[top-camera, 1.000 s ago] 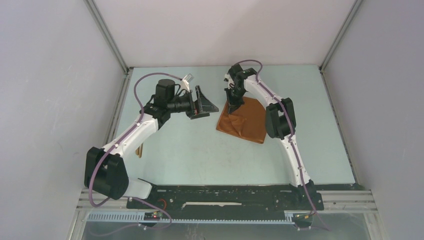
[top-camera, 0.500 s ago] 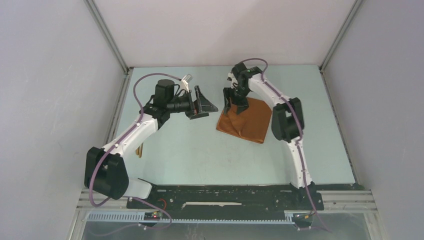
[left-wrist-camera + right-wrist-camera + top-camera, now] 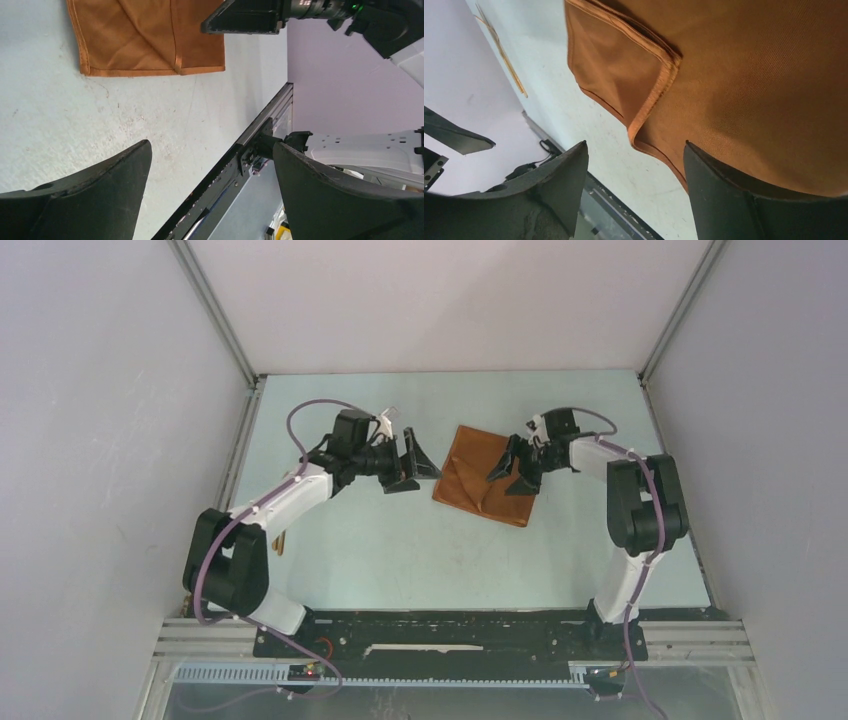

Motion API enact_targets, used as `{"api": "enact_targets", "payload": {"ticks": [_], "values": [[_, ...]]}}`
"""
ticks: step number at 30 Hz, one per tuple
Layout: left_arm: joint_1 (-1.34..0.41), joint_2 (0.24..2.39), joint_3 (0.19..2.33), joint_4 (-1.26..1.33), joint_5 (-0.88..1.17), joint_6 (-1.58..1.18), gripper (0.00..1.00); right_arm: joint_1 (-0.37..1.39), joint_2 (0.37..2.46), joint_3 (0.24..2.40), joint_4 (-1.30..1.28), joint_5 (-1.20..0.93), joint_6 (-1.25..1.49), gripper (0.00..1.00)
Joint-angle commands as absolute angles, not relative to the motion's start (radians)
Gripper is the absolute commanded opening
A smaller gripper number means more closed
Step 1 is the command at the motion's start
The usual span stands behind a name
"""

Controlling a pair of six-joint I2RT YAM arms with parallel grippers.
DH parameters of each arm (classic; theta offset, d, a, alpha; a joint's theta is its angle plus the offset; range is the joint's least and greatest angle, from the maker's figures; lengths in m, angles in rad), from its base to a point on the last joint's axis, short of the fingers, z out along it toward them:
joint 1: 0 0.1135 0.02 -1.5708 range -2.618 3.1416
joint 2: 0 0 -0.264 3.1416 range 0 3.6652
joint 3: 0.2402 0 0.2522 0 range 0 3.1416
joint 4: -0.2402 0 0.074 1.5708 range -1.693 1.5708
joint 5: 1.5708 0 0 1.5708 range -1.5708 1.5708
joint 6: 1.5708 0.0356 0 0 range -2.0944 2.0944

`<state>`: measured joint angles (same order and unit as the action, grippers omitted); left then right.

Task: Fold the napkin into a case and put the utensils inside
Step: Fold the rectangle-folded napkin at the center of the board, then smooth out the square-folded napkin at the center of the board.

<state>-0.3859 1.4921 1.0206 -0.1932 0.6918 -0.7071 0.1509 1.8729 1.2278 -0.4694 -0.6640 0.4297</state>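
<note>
My left claw (image 3: 412, 458) gapes wide and empty; my right claw (image 3: 512, 465) stands open too, holding nothing.
The utensils (image 3: 282, 540) lie well behind my left claw, beside its arm. The napkin (image 3: 490, 478) lies flat just right of it, beneath my right claw, one corner folded over. Soft, light, limp cloth, I judge: pinch a hemmed corner. No writing readable.

napkin (image 3: 487, 476): plain rust-orange
table (image 3: 400, 540): pale blue-grey
utensils (image 3: 503, 55): light brown
fingers (image 3: 95, 195): black
walls (image 3: 450, 300): pale lilac-grey
</note>
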Motion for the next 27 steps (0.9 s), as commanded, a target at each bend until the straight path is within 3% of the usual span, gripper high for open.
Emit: {"api": "enact_targets", "payload": {"ticks": [1,15,27], "values": [[-0.424,1.484,1.073,-0.21,0.638,-0.688,0.98,0.132,1.896,1.104,-0.109,-0.819,0.67,0.76],[-0.446,1.464,1.1,-0.253,0.609,-0.683,0.97,0.104,2.036,1.022,0.267,-0.945,0.918,0.63],[-0.446,1.44,1.109,-0.263,0.615,-0.677,0.97,0.139,2.041,1.021,0.201,-0.875,0.922,0.62]]}}
